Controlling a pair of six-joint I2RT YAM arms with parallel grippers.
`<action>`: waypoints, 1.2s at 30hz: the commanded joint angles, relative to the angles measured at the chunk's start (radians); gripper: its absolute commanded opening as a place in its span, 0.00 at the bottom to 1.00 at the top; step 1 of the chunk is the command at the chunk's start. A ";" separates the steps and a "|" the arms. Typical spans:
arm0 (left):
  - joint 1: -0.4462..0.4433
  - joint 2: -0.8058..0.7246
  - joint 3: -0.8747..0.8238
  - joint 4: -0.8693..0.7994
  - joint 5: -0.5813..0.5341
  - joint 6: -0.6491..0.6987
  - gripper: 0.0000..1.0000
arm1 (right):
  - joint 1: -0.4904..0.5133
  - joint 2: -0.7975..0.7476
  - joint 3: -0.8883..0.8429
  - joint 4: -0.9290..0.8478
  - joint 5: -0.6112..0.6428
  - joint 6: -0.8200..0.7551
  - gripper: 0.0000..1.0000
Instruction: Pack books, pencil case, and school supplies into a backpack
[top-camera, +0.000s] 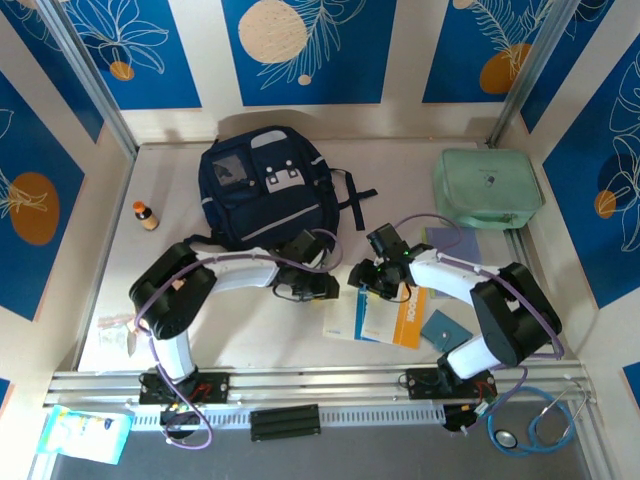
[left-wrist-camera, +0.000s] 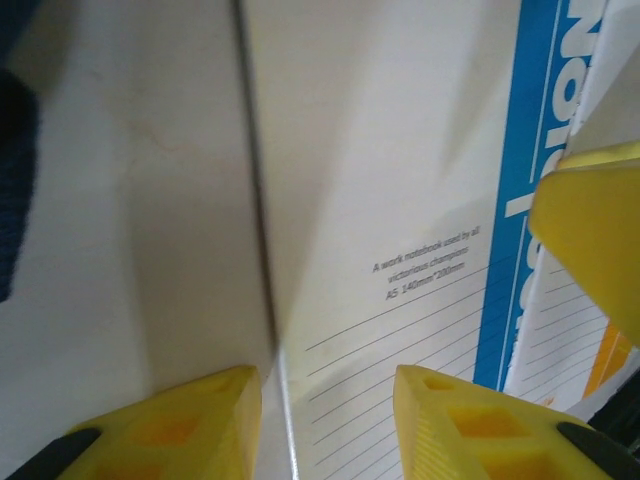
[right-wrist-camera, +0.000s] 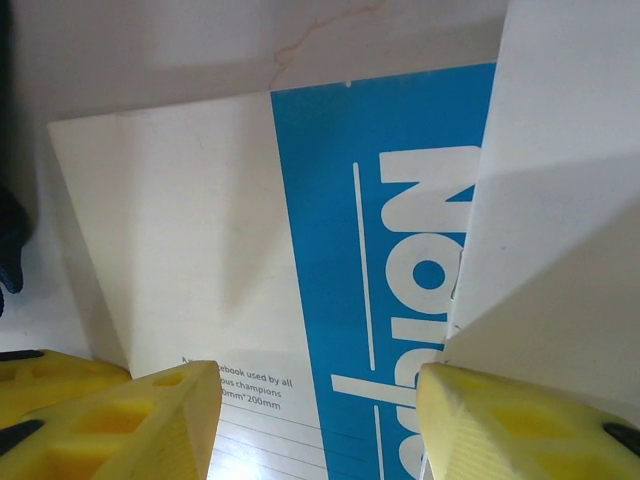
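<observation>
Book (left-wrist-camera: 400, 200): white, blue band, lying flat just in front of the backpack (top-camera: 262, 190).
Left gripper (left-wrist-camera: 325, 375): partly open, straddling the book's edge, gripping nothing.
Right gripper (right-wrist-camera: 318, 372): half open, hanging over the band.

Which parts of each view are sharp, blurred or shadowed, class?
Left wrist: yellow fingertips blurred, print on blue-band notebook sharp, shadow along its left edge. Right wrist: band lettering crisp, shadow beneath the overlapping white cover. Top external: evenly lit, soft shadows.
</observation>
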 joint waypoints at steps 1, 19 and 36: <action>-0.011 0.033 0.020 0.027 0.066 -0.007 0.35 | -0.003 0.045 -0.012 -0.021 -0.019 0.001 0.56; -0.012 -0.060 0.004 0.109 0.084 0.000 0.12 | -0.005 0.047 -0.028 0.011 -0.031 0.028 0.56; 0.150 -0.429 0.126 -0.202 -0.357 0.231 0.00 | -0.147 -0.287 -0.082 0.252 -0.146 0.042 0.69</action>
